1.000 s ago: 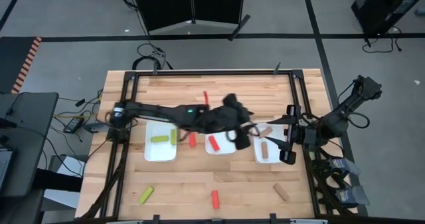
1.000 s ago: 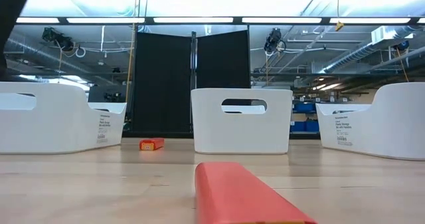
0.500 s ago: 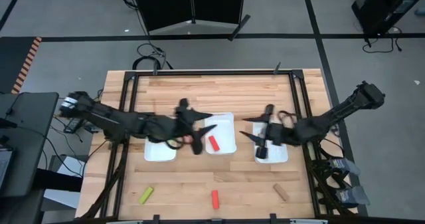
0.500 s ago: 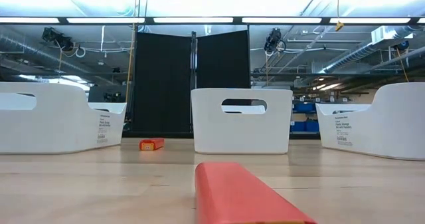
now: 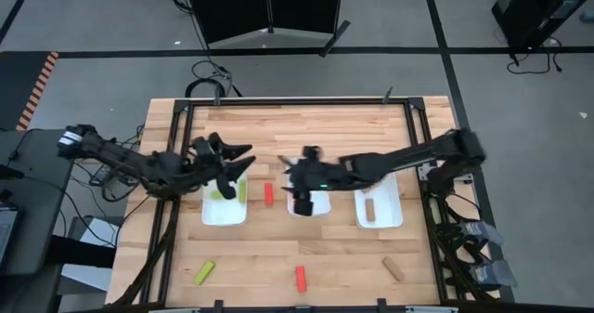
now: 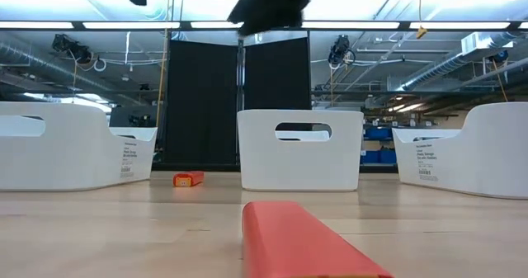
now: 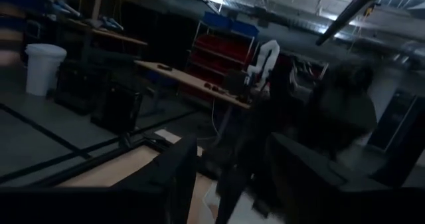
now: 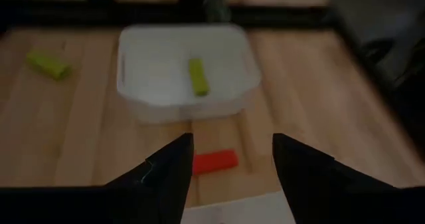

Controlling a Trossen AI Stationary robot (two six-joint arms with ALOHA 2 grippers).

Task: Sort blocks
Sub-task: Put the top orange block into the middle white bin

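My right gripper (image 5: 302, 185) is open and reaches from the table's right over the middle white tray (image 5: 320, 209). In the right wrist view its open fingers (image 8: 229, 177) frame a red block (image 8: 214, 161) lying flat on the table, without touching it. That red block (image 5: 269, 194) lies between the left and middle trays. My left gripper (image 5: 234, 163) is open above the left tray (image 5: 223, 213), which holds a yellow-green block (image 5: 243, 190). A brown block (image 5: 369, 208) lies in the right tray (image 5: 390, 211).
Near the table's near edge lie a yellow-green block (image 5: 204, 273), a red block (image 5: 300, 277) and a brown block (image 5: 393, 268). In the low view the red block (image 6: 305, 241) fills the foreground, before three white trays. A black frame (image 5: 176, 164) borders the table.
My left gripper has drawn back toward the table's left, from beyond the middle tray to above the left tray. My right gripper has swung from the right tray toward the left, ending over the middle tray. A red block seen beyond the middle tray is no longer there.
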